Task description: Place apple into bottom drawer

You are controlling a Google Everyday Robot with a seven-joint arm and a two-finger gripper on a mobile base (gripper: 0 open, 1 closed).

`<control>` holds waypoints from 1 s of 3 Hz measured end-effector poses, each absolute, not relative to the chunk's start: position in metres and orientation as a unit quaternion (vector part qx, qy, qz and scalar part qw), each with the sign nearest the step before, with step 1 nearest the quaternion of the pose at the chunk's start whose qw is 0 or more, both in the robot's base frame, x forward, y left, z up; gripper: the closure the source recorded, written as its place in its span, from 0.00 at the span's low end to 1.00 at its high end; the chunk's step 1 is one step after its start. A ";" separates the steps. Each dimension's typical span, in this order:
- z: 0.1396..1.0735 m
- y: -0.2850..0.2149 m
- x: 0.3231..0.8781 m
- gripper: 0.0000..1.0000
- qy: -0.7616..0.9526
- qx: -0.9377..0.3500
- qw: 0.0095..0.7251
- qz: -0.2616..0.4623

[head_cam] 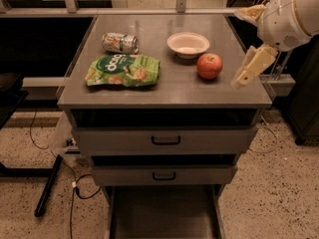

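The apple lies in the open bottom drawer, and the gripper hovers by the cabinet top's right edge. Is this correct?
No: the camera view shows the apple on the cabinet top beside the white bowl, not in the bottom drawer. The gripper does hover by the right edge.

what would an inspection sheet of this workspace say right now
surface: grey cabinet top, flat, carrying four items
job's things: apple on the top, front right of the white bowl; bottom drawer pulled open below two handled drawers
clutter: white bowl, green snack bag, can lying on its side
grippers: tool at the top's right edge, right of the apple, not touching it
cables: black cable on the floor at left
surroundings: speckled floor; dark background
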State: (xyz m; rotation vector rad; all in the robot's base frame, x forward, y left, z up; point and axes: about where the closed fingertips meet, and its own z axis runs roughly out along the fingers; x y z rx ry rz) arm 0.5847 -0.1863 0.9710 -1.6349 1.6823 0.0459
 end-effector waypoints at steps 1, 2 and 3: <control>0.958 -0.183 0.613 0.00 0.653 -0.636 0.408 0.052; 0.937 -0.175 0.641 0.00 0.668 -0.627 0.390 0.092; 0.918 -0.168 0.659 0.00 0.684 -0.616 0.370 0.124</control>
